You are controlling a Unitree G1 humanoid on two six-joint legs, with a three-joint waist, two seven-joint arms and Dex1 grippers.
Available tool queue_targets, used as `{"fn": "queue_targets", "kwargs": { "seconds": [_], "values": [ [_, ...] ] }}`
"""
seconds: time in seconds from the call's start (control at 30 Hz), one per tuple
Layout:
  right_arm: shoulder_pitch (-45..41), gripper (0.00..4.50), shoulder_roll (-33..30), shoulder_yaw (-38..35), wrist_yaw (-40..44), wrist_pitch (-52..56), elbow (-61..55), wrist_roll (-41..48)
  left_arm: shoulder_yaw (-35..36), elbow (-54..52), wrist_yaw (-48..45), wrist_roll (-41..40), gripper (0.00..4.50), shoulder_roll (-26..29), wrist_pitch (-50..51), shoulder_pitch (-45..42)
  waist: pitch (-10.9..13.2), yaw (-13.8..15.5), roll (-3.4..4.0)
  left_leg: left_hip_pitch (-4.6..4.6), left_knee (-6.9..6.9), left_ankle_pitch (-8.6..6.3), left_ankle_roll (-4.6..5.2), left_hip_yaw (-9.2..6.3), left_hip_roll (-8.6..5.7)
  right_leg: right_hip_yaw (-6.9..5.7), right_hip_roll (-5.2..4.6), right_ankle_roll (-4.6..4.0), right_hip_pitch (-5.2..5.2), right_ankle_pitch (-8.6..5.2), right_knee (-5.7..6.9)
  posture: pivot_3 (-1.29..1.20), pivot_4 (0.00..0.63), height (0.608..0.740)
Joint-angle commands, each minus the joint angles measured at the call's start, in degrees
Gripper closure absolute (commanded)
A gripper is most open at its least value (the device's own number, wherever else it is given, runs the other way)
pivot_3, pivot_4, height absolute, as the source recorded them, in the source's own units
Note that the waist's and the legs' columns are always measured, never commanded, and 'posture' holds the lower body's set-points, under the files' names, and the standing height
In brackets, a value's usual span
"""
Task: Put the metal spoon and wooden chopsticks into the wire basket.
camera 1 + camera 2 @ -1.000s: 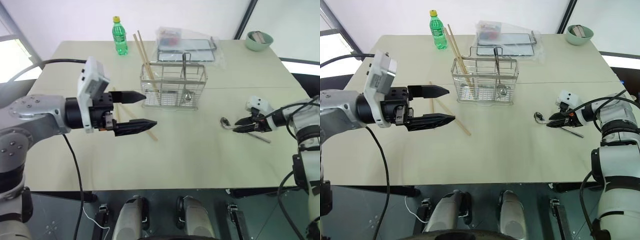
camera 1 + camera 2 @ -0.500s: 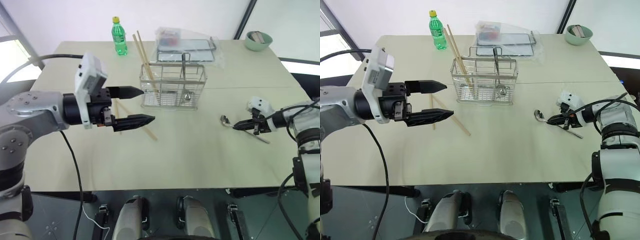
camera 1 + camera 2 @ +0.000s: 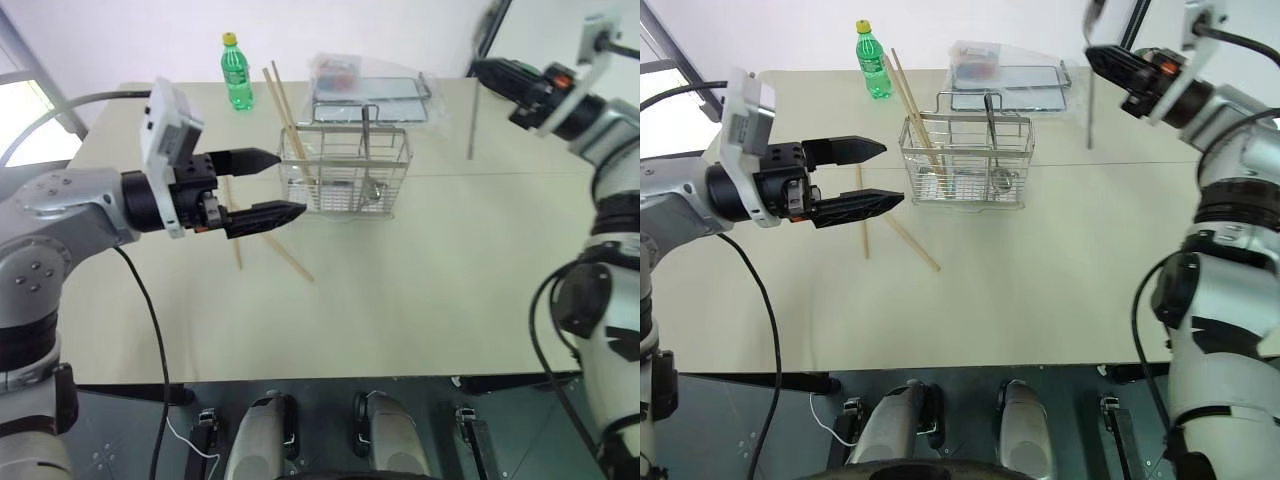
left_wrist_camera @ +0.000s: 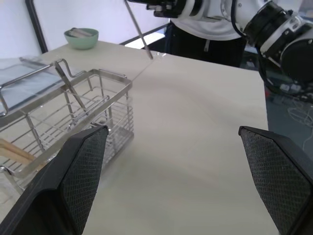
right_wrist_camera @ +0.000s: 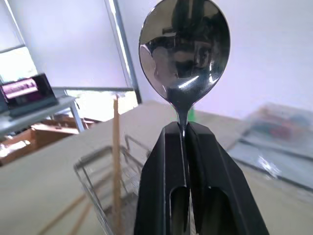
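i have the table (image 3: 400, 300) under both arms, pale and mostly bare, which leaves room to work around the wire basket (image 3: 345, 185) sitting toward the far middle. the basket stands upright with its handle up, so things have to go in from above. two chopsticks (image 3: 283, 100) already lean out of its left compartment, tilted because they are taller than the basket walls. two more chopsticks (image 3: 288, 257) lie flat on the table just in front of the basket's left corner, one crossing toward the other, not yet picked up.

my left gripper (image 3: 268, 185) hovers above those loose sticks with its fingers spread wide and nothing between them, pointing level toward the basket; i judge it is staged for the next pick.

my right gripper (image 3: 1100, 55) is raised high over the far right of the table, pinched tight on the spoon (image 5: 185, 51). in the right wrist view the bowl stands above the fingertips, while the handle hangs straight down below, well right of the basket. held that way, i reckon the handle can drop into a compartment first.
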Motion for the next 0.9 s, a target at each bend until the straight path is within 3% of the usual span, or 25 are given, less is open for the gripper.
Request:
{"fn": "queue_targets", "kwargs": {
  "seconds": [0.03,0.2,0.53,0.63,0.83,0.87,0.9],
  "values": [
    [-4.2,4.44,5.2,-1.6,-9.8,-4.2,-3.2,1.6,-0.1,0.2,-0.5,1.2,0.0,-0.7,-1.4,-1.6,0.0,0.0,0.0,0.0,0.0,0.0,0.0,0.03,-0.01,0.01,0.0,0.01,0.0,0.0,0.0,0.0,0.15,0.707],
    [-6.4,4.44,11.7,-0.6,-15.5,-11.0,2.0,0.3,0.4,-0.1,0.1,1.7,0.0,-1.6,-1.1,-2.2,0.0,0.0,-0.01,-0.02,0.0,0.0,0.01,0.03,-0.02,0.0,0.0,0.01,0.0,0.01,0.0,0.0,0.15,0.707],
    [1.0,4.44,14.9,9.5,-12.4,-23.9,5.5,-7.8,4.3,-2.2,3.8,-0.4,0.0,-0.5,0.5,-0.7,0.0,-0.2,-0.01,-0.02,-0.05,0.01,0.01,0.02,-0.01,0.01,0.02,0.01,-0.02,0.0,-0.01,0.0,0.15,0.707],
    [2.4,3.53,15.6,9.1,-13.4,-24.1,5.2,-7.0,4.9,-2.5,4.2,-0.5,0.0,0.0,0.6,-0.3,0.0,-0.2,0.01,-0.01,-0.06,0.01,0.0,0.01,0.0,0.01,0.03,0.01,-0.03,0.0,0.0,0.0,0.15,0.707],
    [0.7,0.39,13.9,7.1,-16.4,-24.4,4.7,-5.9,5.1,-1.8,4.0,-0.3,0.0,0.5,0.3,-0.4,0.0,-0.2,0.01,-0.01,-0.06,0.02,-0.01,0.0,0.01,0.01,0.04,0.0,-0.03,0.0,0.0,0.0,0.15,0.707],
    [0.2,0.04,13.4,6.6,-16.5,-24.1,4.8,-5.5,4.9,-1.5,3.9,-0.1,0.0,0.5,0.2,-0.5,0.0,-0.2,0.01,-0.01,-0.06,0.02,-0.01,0.0,0.01,0.01,0.04,0.0,-0.03,0.0,0.0,0.0,0.15,0.707],
    [-0.3,0.04,12.8,6.1,-16.5,-23.6,4.9,-5.0,4.8,-1.2,4.0,0.1,0.0,0.4,0.0,-0.8,0.0,-0.2,0.01,-0.01,-0.06,0.02,-0.01,0.0,0.0,0.01,0.04,0.0,-0.03,0.0,0.0,0.0,0.15,0.707]
  ]
}}
